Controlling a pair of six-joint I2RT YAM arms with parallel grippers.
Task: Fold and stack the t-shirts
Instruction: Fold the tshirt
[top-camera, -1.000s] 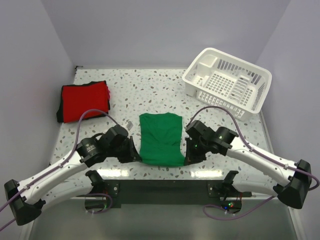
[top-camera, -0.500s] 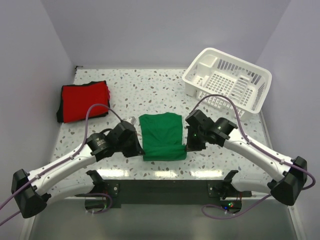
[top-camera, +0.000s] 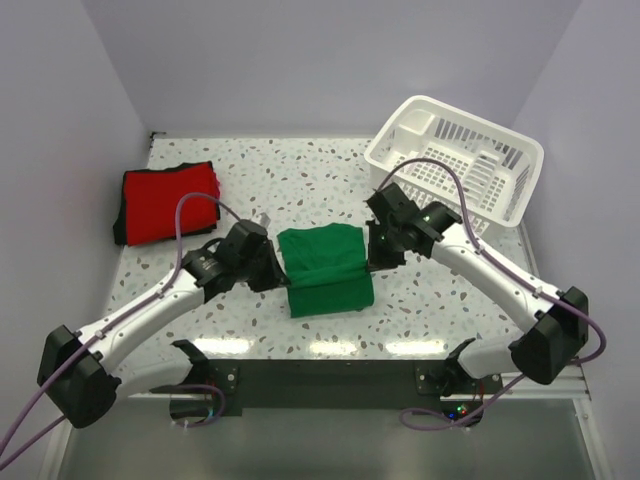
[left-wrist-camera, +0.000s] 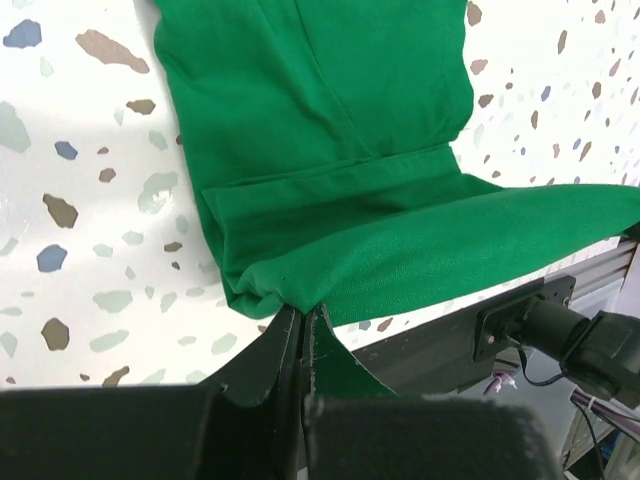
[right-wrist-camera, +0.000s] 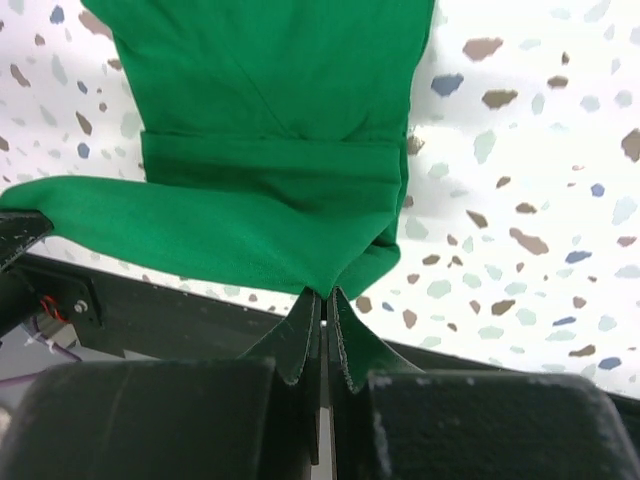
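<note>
The green t-shirt (top-camera: 322, 270) lies in the middle of the table, its near part lifted and doubling back over itself. My left gripper (top-camera: 278, 272) is shut on the shirt's left near corner (left-wrist-camera: 262, 292). My right gripper (top-camera: 372, 258) is shut on the shirt's right near corner (right-wrist-camera: 345, 275). Both wrist views show the lifted hem stretched between the grippers above the lower layer. The red t-shirt (top-camera: 168, 201) lies folded at the far left of the table, away from both grippers.
A white slatted plastic basket (top-camera: 455, 165) stands at the back right, close behind my right arm. The speckled table (top-camera: 300, 180) has walls at the left, back and right. A dark rail (top-camera: 330, 370) runs along the near edge.
Both grippers have moved away from the near edge toward the back, carrying the green shirt's near hem up and over the rest. The shirt's visible length has shortened.
</note>
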